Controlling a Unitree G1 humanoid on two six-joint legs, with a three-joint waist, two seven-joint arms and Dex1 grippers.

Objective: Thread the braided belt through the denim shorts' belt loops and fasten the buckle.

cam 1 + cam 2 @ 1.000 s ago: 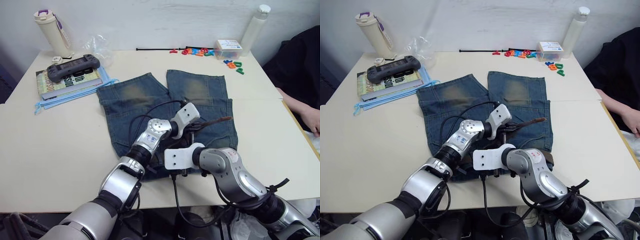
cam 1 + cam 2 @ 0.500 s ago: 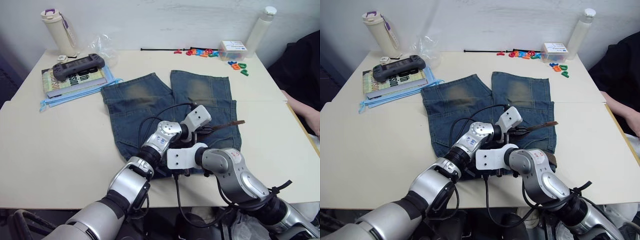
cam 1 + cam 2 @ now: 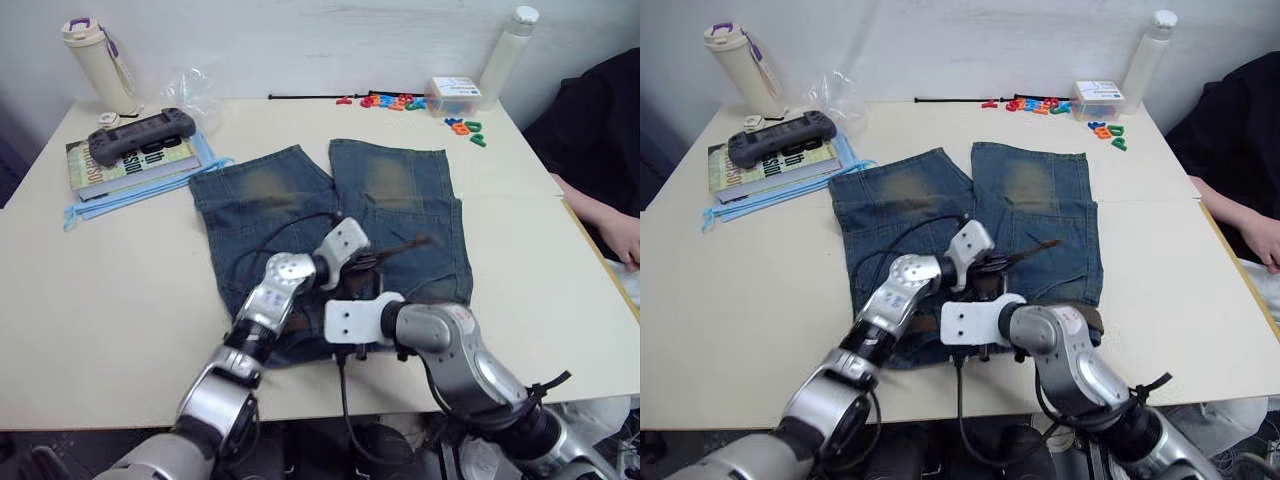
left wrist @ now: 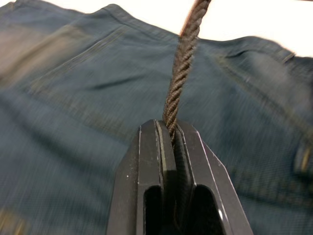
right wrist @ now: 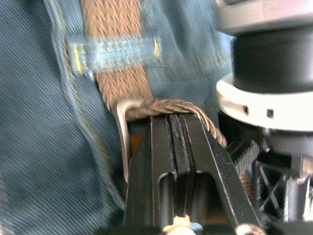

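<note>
The denim shorts [image 3: 268, 200] lie flat mid-table, legs pointing away from me. My left gripper [image 4: 171, 129] is shut on the braided belt [image 4: 182, 73], holding it just above the shorts [image 4: 73, 98]; the free end [image 3: 408, 243] sticks out to the right. My right gripper [image 5: 175, 117] is shut at the waistband with the braid bent across its tips, beside the metal buckle [image 5: 122, 129]. Past the buckle the belt [image 5: 115, 83] runs under one of the belt loops [image 5: 112, 49]. A brown stretch of belt [image 3: 1092, 318] shows along the waistband at the right.
A book with a game controller [image 3: 140, 135] on it and a cream bottle [image 3: 95, 60] sit at the far left. Coloured letters [image 3: 400, 102], a small box [image 3: 452, 95] and a white bottle [image 3: 503, 55] line the back. A person's hand [image 3: 620, 235] rests at the right edge.
The camera has shifted. My left gripper has drawn back to the left over the shorts with the belt end in it. The right gripper has stayed at the waistband.
</note>
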